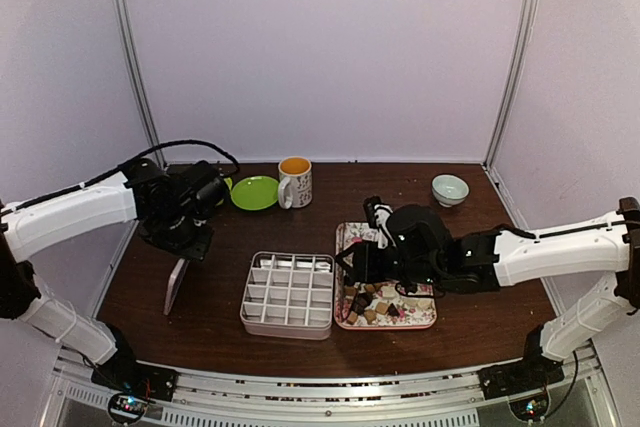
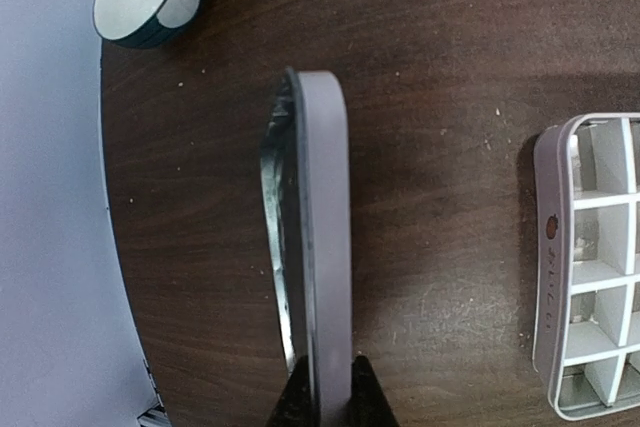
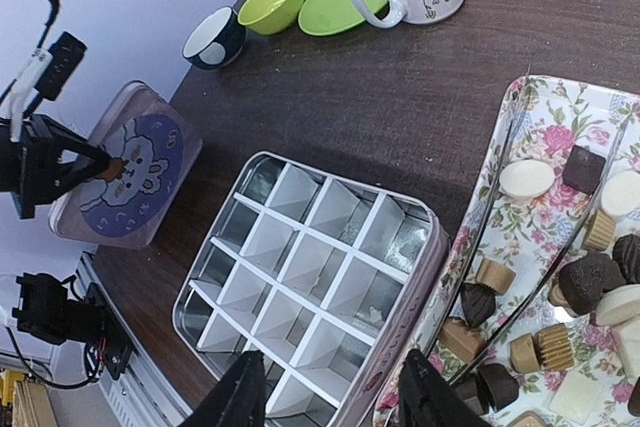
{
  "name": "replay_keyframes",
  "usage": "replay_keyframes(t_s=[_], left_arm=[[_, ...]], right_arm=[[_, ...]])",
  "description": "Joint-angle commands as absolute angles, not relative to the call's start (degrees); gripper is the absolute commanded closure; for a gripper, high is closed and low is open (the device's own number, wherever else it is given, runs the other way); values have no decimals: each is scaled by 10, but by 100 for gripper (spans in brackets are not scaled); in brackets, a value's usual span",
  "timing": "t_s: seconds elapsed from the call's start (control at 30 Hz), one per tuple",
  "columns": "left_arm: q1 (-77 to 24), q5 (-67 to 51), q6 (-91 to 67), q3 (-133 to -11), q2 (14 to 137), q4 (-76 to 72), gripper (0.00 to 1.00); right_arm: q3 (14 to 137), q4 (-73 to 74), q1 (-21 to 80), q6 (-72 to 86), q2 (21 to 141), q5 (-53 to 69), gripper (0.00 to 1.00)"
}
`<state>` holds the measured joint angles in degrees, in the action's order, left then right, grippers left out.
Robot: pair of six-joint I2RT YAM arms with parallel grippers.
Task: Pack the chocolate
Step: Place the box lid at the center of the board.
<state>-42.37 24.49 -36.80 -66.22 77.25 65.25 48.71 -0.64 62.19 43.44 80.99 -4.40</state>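
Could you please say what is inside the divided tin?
Every visible compartment of the divided tin is empty. The fingers of the right tool cover its nearest cells. The chocolate sits on the floral tray.

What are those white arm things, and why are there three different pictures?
They are two robot arms with two-finger grippers instead of hands. One picture is taken from above and behind them and shows the whole table. The other two come from small cameras on the wrists, looking past each arm's own fingers. On the table sit a tin with empty little compartments, a flowery tray of chocolate with thin tongs lying on it, a mug and a green plate. The left gripper pinches the tin's lid, holding it up on its edge. The right gripper is open, holds nothing, and hangs above where tin and tray sit side by side.
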Motion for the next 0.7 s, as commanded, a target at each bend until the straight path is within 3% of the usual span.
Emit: replay_keyframes(t_s=[0.0,0.13,0.23,0.47,0.67], left_arm=[[-454,278,-393,-683,849,656,96],[-457,190,-369,-650,866,557,94],[-456,151,-364,-630,871,496,80],[-456,89,-373,-606,900,428,81],[-456,67,-399,-566,896,378,67]], right_arm=[[474,-23,614,438,782,-59,54],[477,-17,610,435,779,-56,54],[482,-7,609,430,780,-56,53],[475,-8,608,429,775,-58,53],[465,-3,601,425,761,-65,53]])
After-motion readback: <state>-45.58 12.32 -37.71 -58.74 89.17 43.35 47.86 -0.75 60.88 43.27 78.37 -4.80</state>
